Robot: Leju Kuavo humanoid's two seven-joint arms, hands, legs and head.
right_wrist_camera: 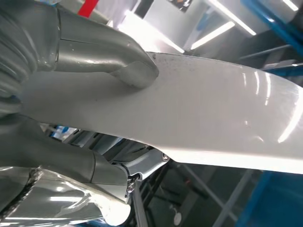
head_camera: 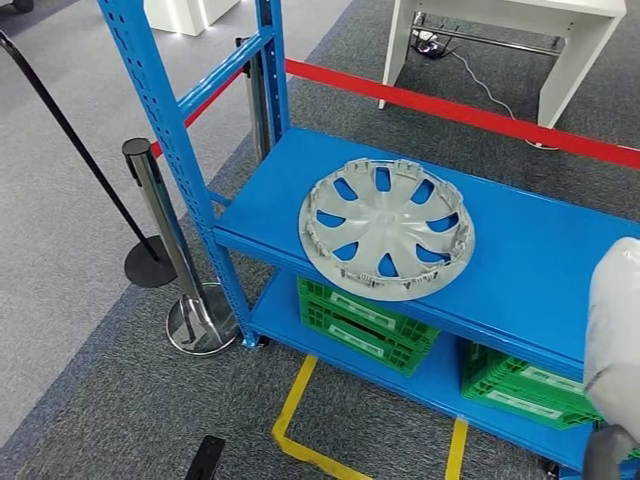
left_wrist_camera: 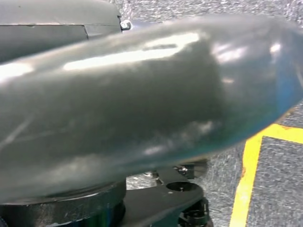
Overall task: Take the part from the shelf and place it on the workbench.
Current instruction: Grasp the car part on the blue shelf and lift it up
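The grey hubcap [head_camera: 386,228] lies flat at frame centre on the blue shelf [head_camera: 528,260]. Judged light, rigid, slippery; grasp its rim. Right robot hand [right_wrist_camera: 89,71] touches a pale surface; grip state indeterminate.

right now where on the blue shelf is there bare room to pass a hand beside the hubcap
The top shelf is bare right of the hubcap, out to the pale object at the robot's right hand, and bare left of it up to the blue post. A thin strip runs behind it. The hubcap overhangs the front edge. Below, green crates crowd the lower shelf.

Hubcap [head_camera: 386,228] on blue shelf [head_camera: 528,270]
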